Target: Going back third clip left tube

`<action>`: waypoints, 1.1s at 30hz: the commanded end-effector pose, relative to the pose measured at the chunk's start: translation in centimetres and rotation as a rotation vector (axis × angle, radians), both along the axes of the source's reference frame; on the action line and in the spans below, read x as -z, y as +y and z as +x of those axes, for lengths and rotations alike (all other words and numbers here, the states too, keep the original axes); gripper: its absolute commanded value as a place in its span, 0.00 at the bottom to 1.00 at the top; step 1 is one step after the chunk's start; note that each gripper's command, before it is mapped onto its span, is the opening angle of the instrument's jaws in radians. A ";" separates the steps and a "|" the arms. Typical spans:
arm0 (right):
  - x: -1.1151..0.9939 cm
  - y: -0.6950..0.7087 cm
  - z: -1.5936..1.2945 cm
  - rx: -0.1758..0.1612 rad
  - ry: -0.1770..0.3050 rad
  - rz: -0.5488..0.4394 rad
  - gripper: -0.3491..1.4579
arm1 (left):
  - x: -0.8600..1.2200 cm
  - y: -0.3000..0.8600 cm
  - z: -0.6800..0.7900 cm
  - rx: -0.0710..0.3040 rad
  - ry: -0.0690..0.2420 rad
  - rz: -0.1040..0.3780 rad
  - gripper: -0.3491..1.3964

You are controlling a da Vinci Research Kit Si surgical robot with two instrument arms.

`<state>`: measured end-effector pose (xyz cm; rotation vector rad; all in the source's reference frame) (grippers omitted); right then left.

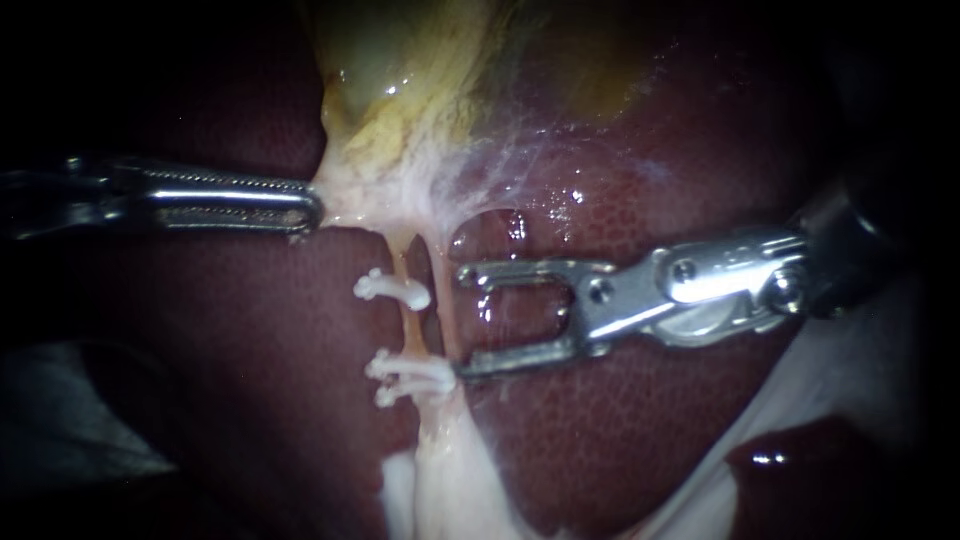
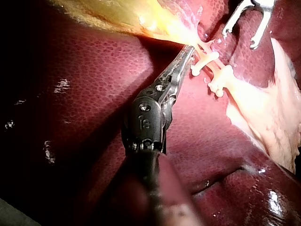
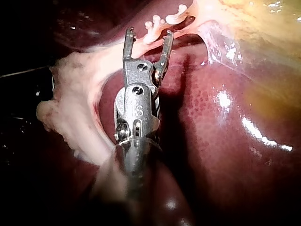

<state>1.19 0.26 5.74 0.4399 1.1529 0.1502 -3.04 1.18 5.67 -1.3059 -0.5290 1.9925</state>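
Observation:
My left instrument reaches in from the left, its jaws shut on pale tissue at the gallbladder's lower end; the left wrist view shows the same grip. Below it the left tube runs down and carries white clips: an upper clip and a lower pair. My right instrument has come in from the right. Its forked jaws stand open and empty just right of the tubes, the lower tip close to the lower clips. In the right wrist view the open jaws face the clips.
Dark red liver lies under and around everything. Pale fatty tissue hangs down below the clips, and thin webbed membrane spreads from the gallbladder over the liver. A second thin tube runs right beside the clipped one.

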 end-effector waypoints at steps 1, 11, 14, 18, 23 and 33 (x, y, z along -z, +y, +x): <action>0.05 0.01 -0.06 0.006 -0.004 -0.010 0.47 | 0.00 0.00 0.00 0.000 0.000 0.000 0.00; 0.47 0.20 -0.51 0.002 -0.037 -0.064 0.47 | 0.00 0.00 0.00 0.000 0.000 0.000 0.00; 0.50 0.23 -0.57 -0.006 -0.046 -0.065 0.47 | 0.00 0.00 -0.01 0.002 0.002 -0.001 0.00; 0.49 0.24 -0.60 -0.010 -0.051 -0.069 0.47 | -0.02 0.00 -0.02 0.003 0.002 -0.002 0.00; 0.49 0.24 -0.62 -0.009 -0.051 -0.069 0.47 | -0.15 0.00 -0.07 0.005 0.005 -0.007 0.00; 0.48 0.24 -0.67 -0.007 -0.050 -0.070 0.47 | -0.56 0.03 -0.23 0.006 0.014 -0.025 0.00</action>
